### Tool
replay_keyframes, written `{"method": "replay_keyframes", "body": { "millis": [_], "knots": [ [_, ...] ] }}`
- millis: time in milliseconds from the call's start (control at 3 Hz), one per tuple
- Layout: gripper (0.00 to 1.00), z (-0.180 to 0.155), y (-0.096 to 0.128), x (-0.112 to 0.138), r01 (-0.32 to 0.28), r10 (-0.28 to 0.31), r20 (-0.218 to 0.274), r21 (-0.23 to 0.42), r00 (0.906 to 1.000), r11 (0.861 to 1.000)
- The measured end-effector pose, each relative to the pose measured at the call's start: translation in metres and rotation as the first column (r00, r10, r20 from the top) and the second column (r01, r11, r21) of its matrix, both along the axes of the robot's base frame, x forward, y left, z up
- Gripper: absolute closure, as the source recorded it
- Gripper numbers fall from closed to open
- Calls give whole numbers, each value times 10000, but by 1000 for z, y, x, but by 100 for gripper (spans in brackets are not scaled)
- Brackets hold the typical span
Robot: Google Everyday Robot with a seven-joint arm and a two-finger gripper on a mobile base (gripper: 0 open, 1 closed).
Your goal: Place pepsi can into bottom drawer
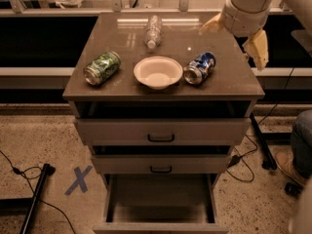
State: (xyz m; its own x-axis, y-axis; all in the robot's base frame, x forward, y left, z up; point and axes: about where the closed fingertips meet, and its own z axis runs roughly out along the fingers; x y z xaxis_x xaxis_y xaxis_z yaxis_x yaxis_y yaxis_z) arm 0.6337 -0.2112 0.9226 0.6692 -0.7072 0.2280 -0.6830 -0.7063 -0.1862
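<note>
The pepsi can (199, 68) lies on its side at the right of the cabinet top, silver top facing front-left. The bottom drawer (161, 195) is pulled open below, its flat inside bare. My gripper (232, 47) hangs above the cabinet's back right corner, just behind and to the right of the can and apart from it. It is open and holds nothing: one yellowish finger (210, 24) is over the top, the other (257, 48) is past the right edge.
A white bowl (157, 72) sits mid-top, right beside the can. A green patterned can (101, 68) lies at the left and a clear bottle (153, 31) at the back. The two upper drawers (161, 130) are partly open. A person's leg (301, 145) is at the right, and cables and a blue X (78, 180) are on the floor.
</note>
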Motion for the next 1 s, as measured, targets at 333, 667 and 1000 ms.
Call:
{"method": "replay_keyframes", "body": {
  "millis": [333,667,1000],
  "knots": [
    [0,-33,2,14,-639,646,-508,161,9966,9978],
    [0,-59,7,23,-981,1004,-796,327,9918,9946],
    [6,-74,19,29,-1267,1309,-901,512,9873,9906]
  ]
}}
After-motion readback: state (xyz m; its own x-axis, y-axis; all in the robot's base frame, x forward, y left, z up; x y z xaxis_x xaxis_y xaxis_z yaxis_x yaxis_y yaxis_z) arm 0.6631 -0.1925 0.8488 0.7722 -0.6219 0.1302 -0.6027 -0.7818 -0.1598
